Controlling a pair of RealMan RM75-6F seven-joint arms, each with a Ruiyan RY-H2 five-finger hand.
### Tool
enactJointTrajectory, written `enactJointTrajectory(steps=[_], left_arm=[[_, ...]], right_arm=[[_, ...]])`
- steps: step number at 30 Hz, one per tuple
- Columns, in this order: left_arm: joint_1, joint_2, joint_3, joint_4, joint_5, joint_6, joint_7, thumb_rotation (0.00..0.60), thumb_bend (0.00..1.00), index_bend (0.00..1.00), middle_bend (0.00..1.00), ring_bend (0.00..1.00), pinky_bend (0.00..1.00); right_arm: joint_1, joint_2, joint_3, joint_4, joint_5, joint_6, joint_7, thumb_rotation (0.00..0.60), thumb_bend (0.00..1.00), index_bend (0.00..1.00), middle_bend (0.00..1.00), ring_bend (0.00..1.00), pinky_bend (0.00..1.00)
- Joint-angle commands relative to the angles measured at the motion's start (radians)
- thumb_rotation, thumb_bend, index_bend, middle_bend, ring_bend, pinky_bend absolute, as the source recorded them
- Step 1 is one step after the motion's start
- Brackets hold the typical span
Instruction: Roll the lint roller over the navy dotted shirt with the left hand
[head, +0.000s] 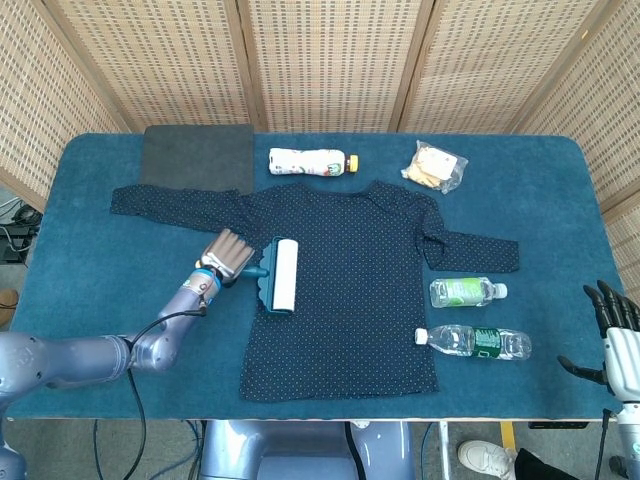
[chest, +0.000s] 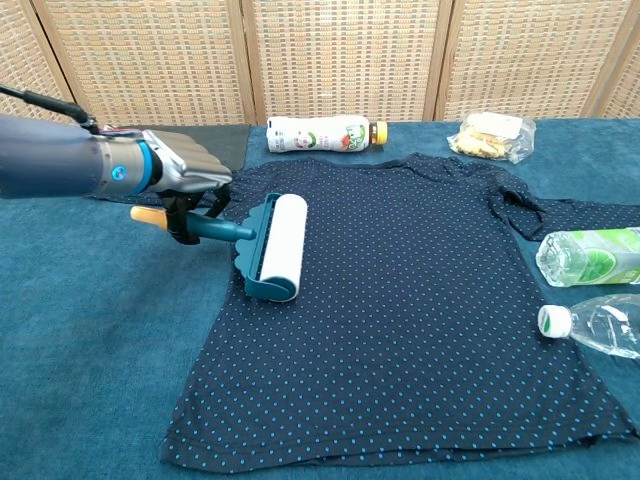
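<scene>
- Left of centre in the head view, we see the left hand wrapped around the teal handle of the lint roller; the chest view shows the same hand with its fingers curled down over the handle.
- The lint roller lies with its white drum flat on the left part of the navy dotted shirt, the handle pointing toward the left edge of the frame and ending in an orange tip.
- The shirt is spread face-up across the middle of the blue worktop, sleeves stretched toward the left and right.
- Above the shirt's collar we note a white printed bottle lying on its side, and to its right a clear snack bag.
- A dark grey mat sits at the upper left, just above the left sleeve.
- Two clear plastic bottles lie right of the shirt: a green-labelled one and, below it, a white-capped one.
- At the lower right corner, the right hand holds nothing, its dark fingers spread apart, off the worktop's edge.
</scene>
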Motion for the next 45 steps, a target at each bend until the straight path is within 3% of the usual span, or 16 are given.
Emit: enactJointTrajectory(steps=[1,17,24,33,38,45], left_arm=[[-0.043,-0.036,-0.013,0.010,-0.058,0.012,0.032,0.600,0.61,0.90,0.94,0.77,0.68],[-0.223,-0.165,-0.059,0.056,-0.327,0.055,0.179,0.600,0.62,0.91,0.94,0.77,0.68],[-0.249,-0.196,-0.064,0.079,-0.366,0.057,0.201,0.600,0.62,0.91,0.94,0.77,0.68],[-0.228,-0.154,-0.024,0.022,-0.351,0.084,0.202,0.600,0.62,0.91,0.94,0.77,0.68],[-0.188,-0.101,0.034,-0.031,-0.326,0.108,0.197,0.600,0.62,0.91,0.94,0.77,0.68],[-0.112,-0.003,0.086,-0.127,-0.214,0.110,0.116,0.600,0.62,0.91,0.94,0.77,0.68]], right_arm=[[0.001,0.000,-0.001,0.002,0.000,-0.004,0.005,0.600,0.08,0.00,0.00,0.00,0.00],[0.002,0.002,0.001,0.010,0.007,-0.017,0.027,0.600,0.08,0.00,0.00,0.00,0.00],[0.001,0.005,0.002,0.008,0.006,-0.015,0.032,0.600,0.08,0.00,0.00,0.00,0.00],[0.002,0.003,-0.003,0.007,-0.001,-0.015,0.025,0.600,0.08,0.00,0.00,0.00,0.00],[0.003,-0.002,-0.016,-0.005,-0.022,-0.015,0.005,0.600,0.08,0.00,0.00,0.00,0.00],[0.003,-0.004,-0.028,-0.020,-0.042,-0.012,-0.017,0.600,0.08,0.00,0.00,0.00,0.00]])
